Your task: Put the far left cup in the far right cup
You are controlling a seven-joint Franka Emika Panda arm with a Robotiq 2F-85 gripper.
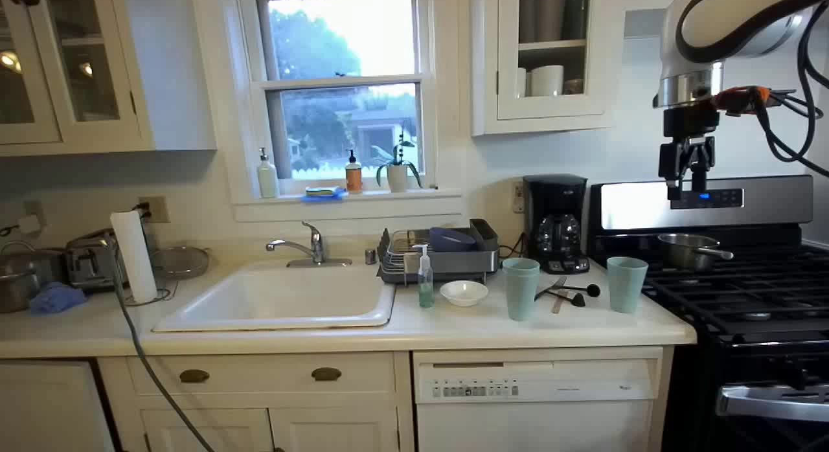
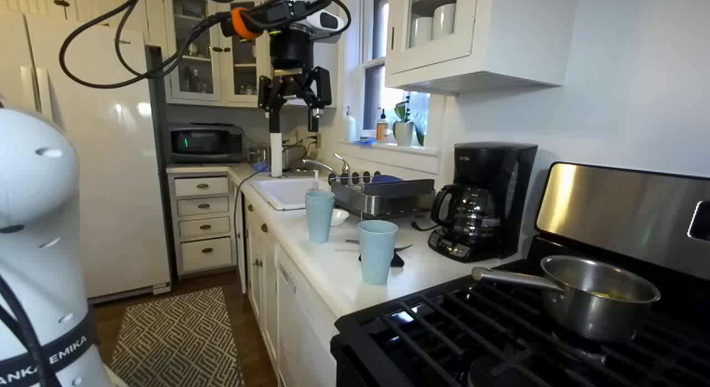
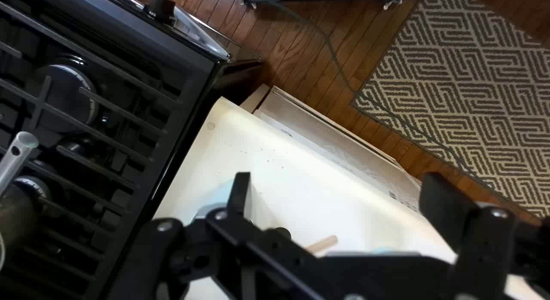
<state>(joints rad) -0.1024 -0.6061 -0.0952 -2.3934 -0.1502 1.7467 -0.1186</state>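
The far left cup, a pale teal tumbler, stands upright on the counter in both exterior views (image 1: 521, 290) (image 2: 319, 218). Only a sliver of it shows in the wrist view (image 3: 383, 250). The far right cup, a matching teal tumbler, stands upright near the stove in both exterior views (image 1: 626, 285) (image 2: 378, 253). In the wrist view it (image 3: 217, 199) is partly hidden behind a finger. My gripper is open and empty, pointing down high above the counter in both exterior views (image 1: 686, 188) (image 2: 294, 125). Its fingers are wide apart in the wrist view (image 3: 337, 184).
Dark utensils (image 1: 576, 299) lie between the cups. A white bowl (image 1: 464, 293), soap pump bottle (image 1: 425, 287) and dish rack (image 1: 447, 261) stand left of them. A coffee maker (image 2: 482, 209) stands behind. A pot (image 2: 599, 304) sits on the stove. A wall cabinet (image 2: 471, 43) hangs above.
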